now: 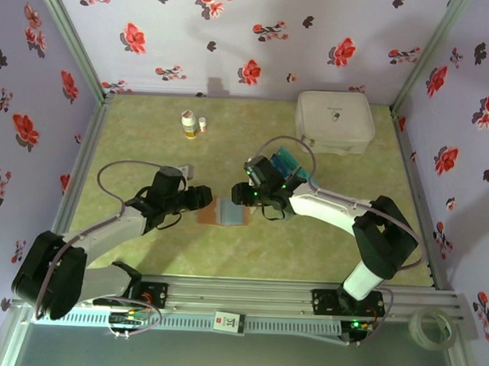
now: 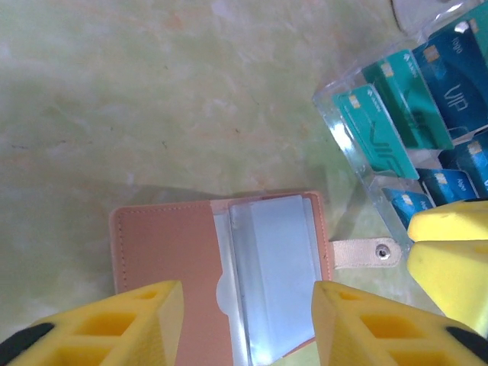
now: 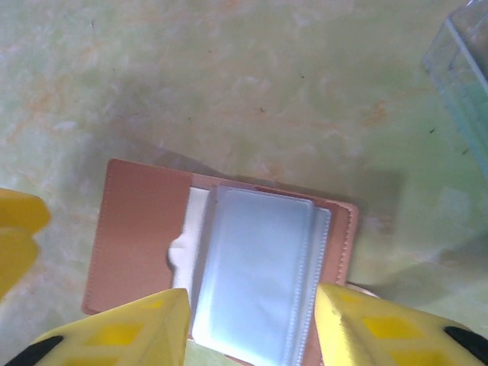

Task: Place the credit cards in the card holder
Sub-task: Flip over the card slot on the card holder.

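Flowered wallpaper closes in a mottled green counter (image 1: pixel 306 252). Nearest me, about midway between the left and right edges and a little toward the near edge, the card holder (image 1: pixel 229 212) lies flat and opened out. Its clear sleeves (image 3: pixel 259 267) face up, and its snap strap (image 2: pixel 366 253) sticks out on the side toward the tray. My left end effector (image 2: pixel 244 328) hangs just over it from the left, jaws spread wide with nothing between them. My right end effector (image 3: pixel 252 335) hangs over it from the right, just as spread and empty.

Farther back and to the right, the credit cards (image 2: pixel 396 114) sit in the compartments of a clear tray (image 1: pixel 291 161). I see no card in the sleeves, so I judge the loading not yet begun, with the holder open and ready. The next move calls for my right end effector, the nearer one, to pinch a single card by its edges out of the tray. The left could steady the holder meanwhile.

One blue card reads "VIP"; a teal one does too, and "logo" can be read on others. At the far right corner sits a white case (image 1: pixel 334 120) with a small dark emblem I cannot make out. Two small bottles (image 1: pixel 188 124) stand near the far edge, their labels unreadable.
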